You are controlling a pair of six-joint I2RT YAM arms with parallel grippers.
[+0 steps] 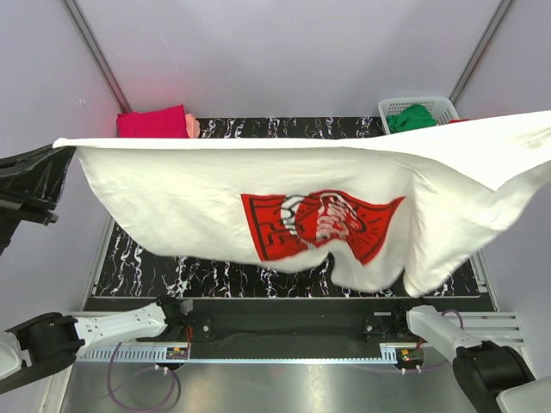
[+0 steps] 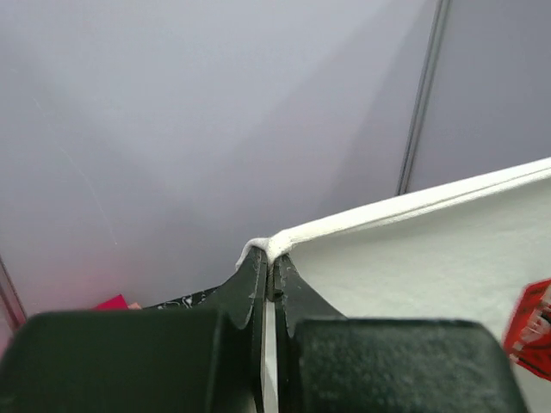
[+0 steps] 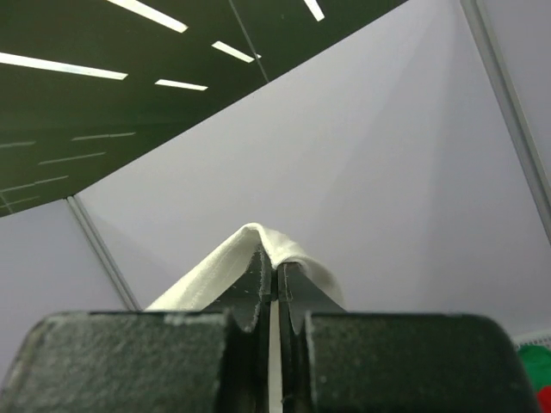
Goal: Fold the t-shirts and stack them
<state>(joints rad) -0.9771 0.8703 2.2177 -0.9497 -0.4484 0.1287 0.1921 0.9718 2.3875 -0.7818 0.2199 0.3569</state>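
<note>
White t-shirt (image 1: 198, 194) with red print hangs stretched above the table (image 1: 138, 267), left gripper (image 2: 270, 262) and right gripper (image 3: 276, 267) each clenched on its top edge. Judged best: lower both evenly, under tension, so it lands flat.

bench (image 1: 215, 280): black top with white marbling, largely covered in the top view | far-left corner: magenta t-shirt (image 1: 152, 123), salmon-pink t-shirt (image 1: 192, 126) touching its right side | far-right corner: white slatted basket (image 1: 392, 107)
</note>
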